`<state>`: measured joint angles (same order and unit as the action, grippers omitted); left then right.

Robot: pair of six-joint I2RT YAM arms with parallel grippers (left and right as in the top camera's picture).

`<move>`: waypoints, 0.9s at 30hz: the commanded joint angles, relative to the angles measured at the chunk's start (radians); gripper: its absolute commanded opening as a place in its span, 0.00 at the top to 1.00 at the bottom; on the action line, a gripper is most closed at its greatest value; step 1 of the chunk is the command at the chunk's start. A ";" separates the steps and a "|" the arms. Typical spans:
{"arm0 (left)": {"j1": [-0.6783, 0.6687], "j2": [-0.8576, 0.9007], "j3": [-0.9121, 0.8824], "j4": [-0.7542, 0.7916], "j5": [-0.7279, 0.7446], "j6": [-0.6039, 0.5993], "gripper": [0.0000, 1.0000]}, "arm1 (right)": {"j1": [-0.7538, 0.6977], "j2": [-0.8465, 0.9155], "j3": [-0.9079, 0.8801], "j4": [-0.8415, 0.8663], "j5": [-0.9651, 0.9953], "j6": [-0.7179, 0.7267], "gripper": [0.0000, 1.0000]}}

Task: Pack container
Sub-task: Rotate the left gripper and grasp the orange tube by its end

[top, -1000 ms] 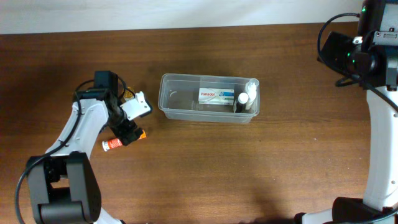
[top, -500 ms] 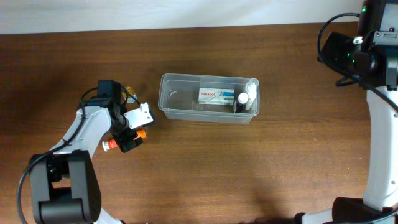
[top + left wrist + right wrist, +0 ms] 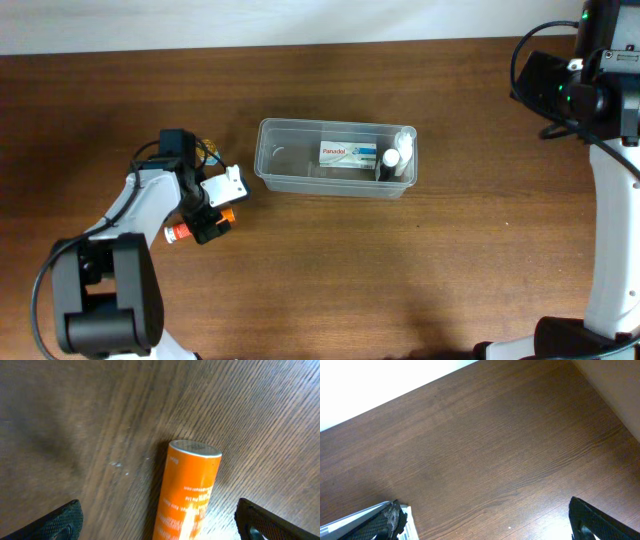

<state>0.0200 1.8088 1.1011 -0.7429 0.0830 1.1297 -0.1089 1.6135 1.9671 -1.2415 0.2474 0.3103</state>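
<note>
The container (image 3: 335, 158), a clear plastic tub, stands at the table's middle. It holds a white Panadol box (image 3: 347, 153) and two small bottles (image 3: 393, 160) at its right end. An orange-and-red tube (image 3: 227, 214) with a white cap (image 3: 176, 234) lies on the table to the left of the tub. My left gripper (image 3: 205, 222) is low over the tube. In the left wrist view the tube (image 3: 189, 492) lies between the open fingers (image 3: 162, 527), with a gap on each side. My right gripper (image 3: 485, 520) is open and empty, held high at the far right.
The right arm (image 3: 590, 90) stands at the table's right edge, away from the tub. A pale edge (image 3: 405, 522) shows beside the left finger in the right wrist view. Bare wooden table (image 3: 400, 270) surrounds the tub.
My left gripper has come down a little, settling over the orange tube. Since half a second ago it has barely moved. The right arm has not moved.
</note>
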 commanded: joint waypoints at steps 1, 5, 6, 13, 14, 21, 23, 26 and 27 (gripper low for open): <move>0.003 0.029 -0.009 0.001 0.023 0.015 0.03 | -0.004 0.002 0.014 0.002 0.019 0.001 0.02; 0.003 0.029 -0.009 0.002 0.029 -0.016 0.10 | -0.004 0.002 0.014 0.002 0.019 0.001 0.02; 0.003 0.029 -0.009 0.002 0.035 -0.019 0.11 | -0.004 0.002 0.014 0.002 0.019 0.001 0.02; 0.002 0.029 -0.009 -0.002 0.060 -0.018 0.25 | -0.004 0.002 0.014 0.002 0.019 0.001 0.02; 0.003 0.029 -0.009 -0.002 0.060 -0.018 0.26 | -0.004 0.002 0.014 0.002 0.019 0.001 0.02; 0.003 0.029 -0.022 0.001 0.058 -0.016 0.29 | -0.004 0.002 0.014 0.002 0.019 0.001 0.02; 0.003 0.030 -0.023 0.010 0.049 -0.013 0.30 | -0.004 0.002 0.014 0.002 0.019 0.001 0.02; 0.003 0.030 -0.023 0.025 0.048 -0.014 0.30 | -0.004 0.002 0.014 0.002 0.019 0.001 0.02; 0.003 0.031 -0.023 0.029 0.048 -0.014 0.32 | -0.004 0.002 0.014 0.002 0.019 0.001 0.02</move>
<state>0.0200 1.8282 1.0882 -0.7258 0.1169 1.1145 -0.1089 1.6135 1.9671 -1.2415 0.2474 0.3103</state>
